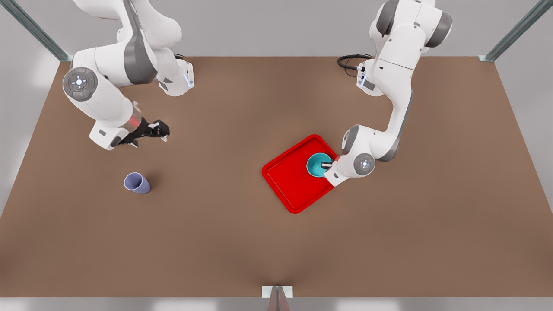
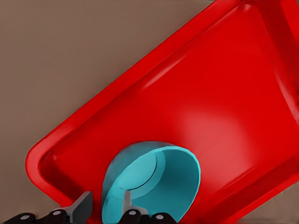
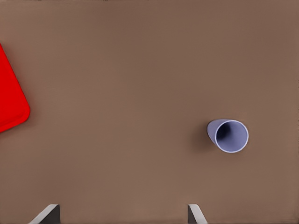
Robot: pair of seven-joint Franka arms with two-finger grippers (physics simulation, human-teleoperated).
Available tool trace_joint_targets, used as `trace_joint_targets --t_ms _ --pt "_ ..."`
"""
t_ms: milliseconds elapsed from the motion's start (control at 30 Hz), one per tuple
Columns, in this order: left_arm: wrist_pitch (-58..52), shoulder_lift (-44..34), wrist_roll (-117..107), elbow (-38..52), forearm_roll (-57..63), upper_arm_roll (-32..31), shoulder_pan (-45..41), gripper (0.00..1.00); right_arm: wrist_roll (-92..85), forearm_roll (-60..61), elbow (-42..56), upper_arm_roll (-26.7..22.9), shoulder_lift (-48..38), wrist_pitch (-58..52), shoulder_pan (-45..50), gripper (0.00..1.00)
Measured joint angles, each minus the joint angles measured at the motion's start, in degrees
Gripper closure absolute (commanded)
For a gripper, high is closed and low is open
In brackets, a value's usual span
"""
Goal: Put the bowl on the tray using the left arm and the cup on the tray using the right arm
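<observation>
- Now, front view: the left gripper (image 1: 327, 164) straddles the bowl's rim over the tray (image 1: 293, 181); the cup (image 1: 137, 182) stands well apart from the tray — near the right gripper (image 1: 160, 131).
- Left wrist view: fingers (image 2: 127, 202) straddle the bowl's rim.
- Right wrist view: fingertips (image 3: 196, 213) spread wide, cup upright.

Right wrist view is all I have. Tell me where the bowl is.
Observer: The bowl is over the tray, at its corner nearest the left arm.
Operator: Report the left hand's grip.
Observer: The left hand is partly open around the bowl's rim, one finger inside, one outside.
Operator: Say whether my right hand is over the cup.
Observer: No. The right hand hangs open above bare table; the cup stands apart, nearer the front camera.
</observation>
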Motion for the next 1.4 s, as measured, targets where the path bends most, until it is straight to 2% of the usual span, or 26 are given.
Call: trace_joint_targets --t_ms 67,133,267,400,500,633,767,833,900,1033,1167,1233,1400 --pt "0.61 -0.16 0.41 0.23 -1.87 0.16 0.14 0.0 0.0 0.0 0.0 0.0 -0.05 0.0 -2.88 0.0" --pt "0.84 -0.53 0.65 3.05 1.12 0.72 1.13 0.0 0.0 0.0 0.05 0.0 -0.05 -0.05 -6.38 0.0" --pt "-0.63 -3.93 0.42 15.25 11.95 4.34 3.21 0.0 0.0 0.0 0.0 -0.01 -0.05 -0.09 -14.99 0.0" --pt "-24.33 -14.79 14.29 16.35 17.59 4.18 6.01 0.0 0.0 0.0 0.0 0.07 0.11 0.17 -23.36 0.0" --pt "-35.78 -14.92 15.0 22.71 21.24 3.77 5.89 0.0 0.0 0.0 0.0 0.06 0.47 0.18 -27.03 0.0" --pt "-36.07 -12.91 14.19 24.0 21.42 5.82 6.39 0.0 0.0 0.0 0.05 0.06 0.81 0.26 -26.07 0.0" --pt "-35.44 -11.6 14.37 25.26 17.92 6.32 6.51 0.0 -0.05 -0.09 0.24 0.07 0.96 1.18 -16.8 0.0" --pt "-35.45 -11.61 14.47 25.32 17.18 6.23 6.5 0.0 -3.37 -0.36 0.33 -0.14 5.95 5.16 -12.55 0.0" --pt "-35.92 -11.82 14.45 25.39 16.65 5.98 6.47 0.0 -9.69 -0.18 -0.25 -0.27 11.81 11.19 -25.59 0.0" --pt "-36.12 -11.78 14.54 25.32 16.24 6.14 6.51 0.0 -15.74 -0.21 -0.23 -0.2 19.57 19.24 -27.36 0.0" --pt "-36.25 -11.77 14.41 25.24 16.12 6.16 6.51 0.0 -14.38 0.72 -10.73 3.04 15.67 27.4 -26.15 0.0" --pt "-36.25 -11.43 14.5 25.18 16.1 6.22 6.49 0.0 -13.98 0.79 -13.77 4.11 13.76 27.1 -24.68 0.0" --pt "-36.4 -11.51 14.36 25.32 16.11 6.23 6.51 0.0 -12.61 0.79 -15.03 4.03 17.32 27.4 -25.2 0.0"
